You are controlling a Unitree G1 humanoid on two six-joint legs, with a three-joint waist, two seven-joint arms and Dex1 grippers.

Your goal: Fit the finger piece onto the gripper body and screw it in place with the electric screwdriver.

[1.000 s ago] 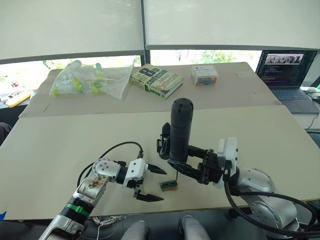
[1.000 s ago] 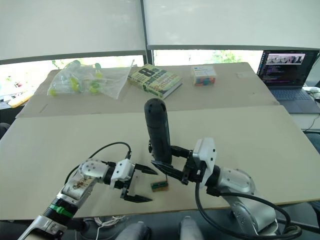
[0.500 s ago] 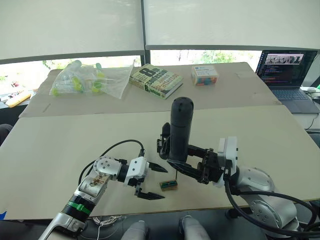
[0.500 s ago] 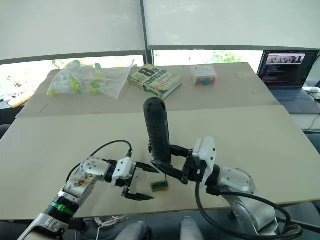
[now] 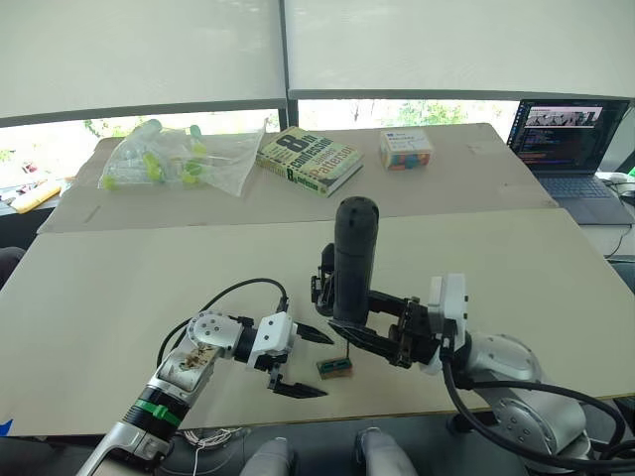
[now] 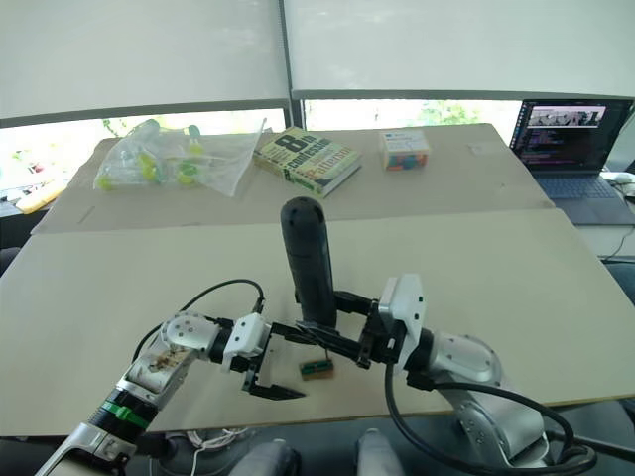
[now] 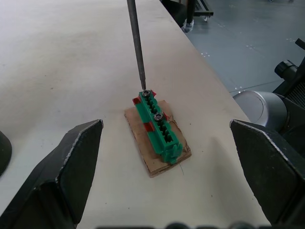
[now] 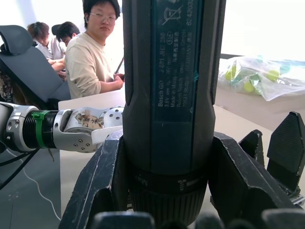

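While the thick black cylindrical electric screwdriver (image 5: 353, 260) stands nearly upright near the front edge of the pale tabletop (image 5: 119, 288), its long thin metal bit (image 7: 135, 44) comes down onto the end screw of a small green terminal strip mounted on a tan block (image 7: 157, 131); from the left wrist view the tip sits on that screw head, and a second screw shows farther along the strip. The right gripper (image 5: 369, 322) has its two black fingers closed around the lower part of the screwdriver's handle, clamped on it from both sides. Just behind the handle stands the small dark blocky gripper body (image 5: 322, 281), mostly hidden by the tool; whether the finger piece is on it cannot be told. The left gripper (image 5: 300, 362) hovers just left of the tan-and-green block, its two pointed black fingers spread wide apart and holding nothing, one toward the screwdriver and one toward the table's front edge. Farther back lie a clear plastic bag of yellow-green items (image 5: 174, 159), a thick book with a large "8" on its cover (image 5: 309, 158), and a small box with coloured contents (image 5: 406, 149). An open laptop (image 5: 569, 147) sits at the far right. In the right wrist view, people sit beyond the table.
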